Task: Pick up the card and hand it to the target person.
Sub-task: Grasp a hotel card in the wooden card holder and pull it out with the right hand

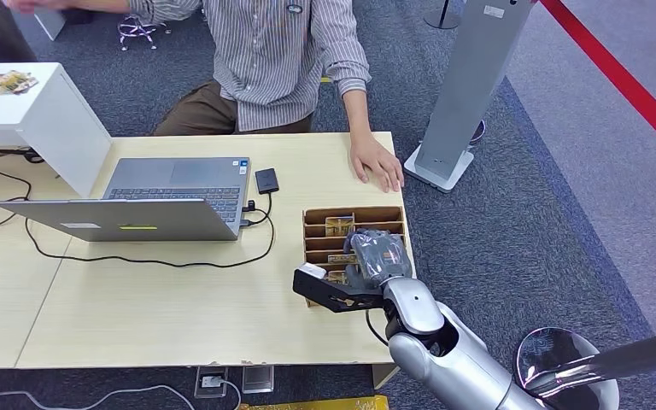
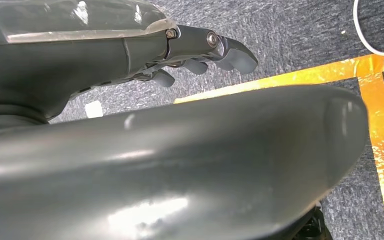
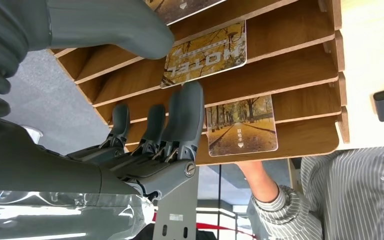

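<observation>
Your counter (image 1: 162, 299) was pale wood, two tops butted together, standing on grey carpet (image 1: 547, 213) with a red line (image 1: 623, 81) running along the far right. A laptop (image 1: 149, 205) sat open at the left of the counter with a black cable (image 1: 137, 259) looping in front of it, and a white box (image 1: 38, 111) stood at the far left corner. A person (image 1: 282, 60) in a striped shirt sat across from you, one hand (image 1: 376, 162) flat on the counter's far right corner. A grey stand (image 1: 461, 94) rose just off that corner. The rack (image 1: 367, 215), a brown slotted wooden holder, sat at the counter's right edge, near the front. Your right hand (image 1: 376, 256) was over the rack; in the right wrist view its fingers (image 3: 187, 120) reached into the slots, spread from the thumb, holding nothing that you could see. One card (image 3: 207, 55) marked HOTEL stood in the slot between thumb and fingers, and a second card (image 3: 242, 125) stood two slots farther, just beside the fingertips. Your left hand (image 2: 200, 55) hung over the carpet by yellow floor tape (image 2: 380, 130), fingers loosely curled and holding nothing. Open counter lay between the laptop and the rack; the rack's right side ran almost flush with the counter edge.
</observation>
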